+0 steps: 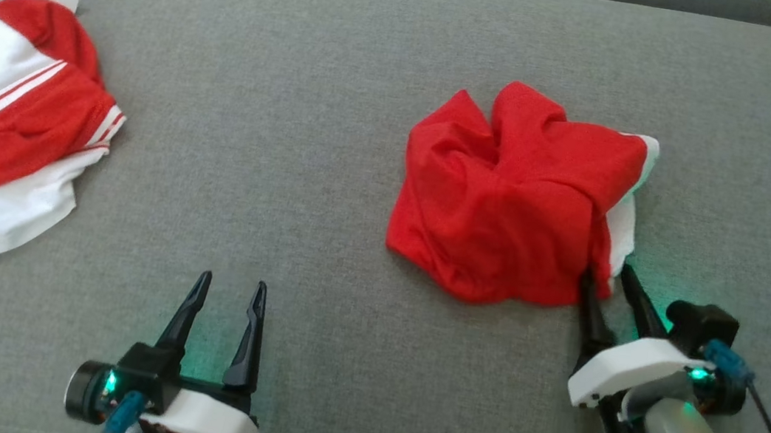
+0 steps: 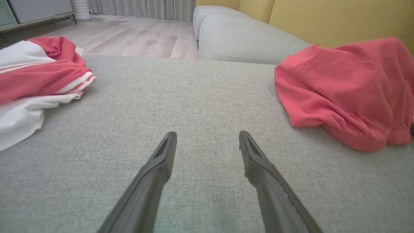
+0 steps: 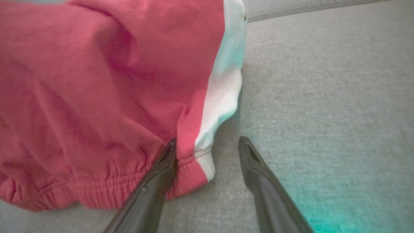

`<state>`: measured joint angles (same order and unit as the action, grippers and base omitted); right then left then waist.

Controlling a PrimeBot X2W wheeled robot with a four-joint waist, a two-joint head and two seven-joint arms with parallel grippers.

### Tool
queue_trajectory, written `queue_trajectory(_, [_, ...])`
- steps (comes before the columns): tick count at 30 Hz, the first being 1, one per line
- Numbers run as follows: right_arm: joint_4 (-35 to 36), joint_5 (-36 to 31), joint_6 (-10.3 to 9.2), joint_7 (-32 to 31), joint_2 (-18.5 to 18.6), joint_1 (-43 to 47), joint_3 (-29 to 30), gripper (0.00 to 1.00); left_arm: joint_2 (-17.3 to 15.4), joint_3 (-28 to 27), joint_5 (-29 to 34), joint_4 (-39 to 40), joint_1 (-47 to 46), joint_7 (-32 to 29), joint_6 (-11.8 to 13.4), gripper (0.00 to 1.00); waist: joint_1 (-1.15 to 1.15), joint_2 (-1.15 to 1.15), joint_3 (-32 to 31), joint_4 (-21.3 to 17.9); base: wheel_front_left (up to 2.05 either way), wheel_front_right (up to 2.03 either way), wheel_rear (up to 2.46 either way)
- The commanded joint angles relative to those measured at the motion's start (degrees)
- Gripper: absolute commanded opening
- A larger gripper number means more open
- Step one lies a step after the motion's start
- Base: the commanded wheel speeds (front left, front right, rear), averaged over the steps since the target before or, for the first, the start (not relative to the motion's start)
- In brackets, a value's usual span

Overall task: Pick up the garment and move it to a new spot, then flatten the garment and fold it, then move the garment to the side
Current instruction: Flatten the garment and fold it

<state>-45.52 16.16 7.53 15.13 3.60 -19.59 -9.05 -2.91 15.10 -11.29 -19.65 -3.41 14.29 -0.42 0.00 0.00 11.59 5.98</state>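
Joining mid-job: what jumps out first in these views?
A crumpled red garment lies right of centre on the grey cushion, the open right gripper straddling its near, white-edged corner. A second red-and-white garment sits heaped at the far left; the left gripper is open above bare cushion between them.

Grey cushion point(image 1: 347, 55); second red-white garment point(image 1: 10, 122) far left; wood floor point(image 2: 129, 35).

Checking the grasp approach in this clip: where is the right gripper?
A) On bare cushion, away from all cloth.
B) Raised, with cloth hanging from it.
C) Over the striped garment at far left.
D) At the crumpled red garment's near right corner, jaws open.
D: the right gripper sits at the crumpled red garment, jaws apart around its hem corner.
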Motion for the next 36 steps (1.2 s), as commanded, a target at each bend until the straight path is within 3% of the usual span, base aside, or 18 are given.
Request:
queue_trajectory(1, [-0.4,-0.3,-0.04,-0.1,-0.7,-0.8,-0.9,0.00,0.0,-1.3,-0.3,1.5,-1.7,0.7,0.4,1.00,0.00,0.00,0.1,0.3,0.00,0.00,0.00])
queue_trajectory(8, [1.1,-0.7,-0.04,-0.1,-0.6,0.4,2.3,0.00,0.0,-1.6,-0.8,1.3,-1.1,0.7,0.6,1.00,0.00,0.00,-1.2,-0.4,0.00,0.00,0.00])
queue_trajectory(13, [9.9,-2.1,-0.04,-0.1,2.8,-1.2,6.6,0.00,0.0,-1.2,-1.5,1.3,-0.8,0.7,0.4,1.00,0.00,0.00,-3.4,-0.7,0.00,0.00,0.00])
queue_trajectory(18, [16.9,-3.3,-0.04,-0.1,7.7,-8.0,5.2,0.00,0.0,-0.8,-1.9,1.0,-0.2,0.7,0.2,1.00,0.00,0.00,-5.4,0.4,0.00,0.00,0.00])
queue_trajectory(25, [18.2,-3.0,-0.04,-2.5,11.3,-21.5,-4.7,0.00,0.0,1.6,-3.5,0.1,1.3,0.7,-0.2,1.00,0.00,0.00,-7.4,5.5,0.00,0.00,0.00])
queue_trajectory(29, [17.6,-2.3,-0.04,-3.3,10.7,-26.9,-11.0,0.00,0.0,2.9,-4.3,-0.1,1.8,0.7,-0.1,1.00,0.00,0.00,-8.1,8.6,0.00,0.00,0.00])
queue_trajectory(31, [17.0,-1.4,-0.04,-2.9,9.4,-32.0,-17.6,0.00,0.0,3.5,-4.7,-0.3,2.5,0.7,0.1,1.00,0.00,0.00,-8.7,11.1,0.00,0.00,0.00])
queue_trajectory(36, [16.5,2.4,-0.04,-2.3,8.0,-35.9,-30.0,0.00,0.0,3.3,-4.7,-0.2,3.5,0.7,0.3,1.00,0.00,0.00,-8.9,12.1,0.00,0.00,0.00])
